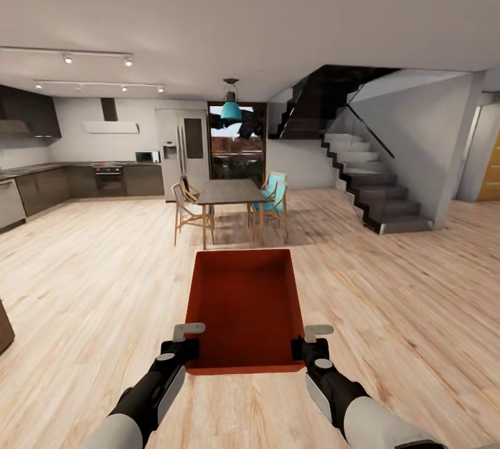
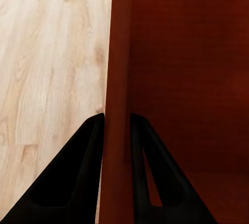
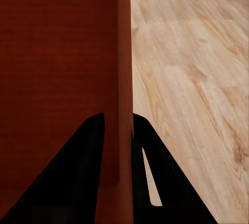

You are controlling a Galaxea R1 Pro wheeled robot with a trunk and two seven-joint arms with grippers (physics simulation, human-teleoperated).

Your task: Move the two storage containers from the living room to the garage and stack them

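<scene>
Both grippers, left gripper and right gripper, clamp the storage container walls; transport step underway; next, drive toward garage.

Both arms extend forward, level and parallel; left end effector and right end effector each clamped on opposite container walls.

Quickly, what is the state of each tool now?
Left tool: shut on the left wall of the orange-red rectangular plastic bin.
Right tool: shut on the same bin's right wall.
</scene>
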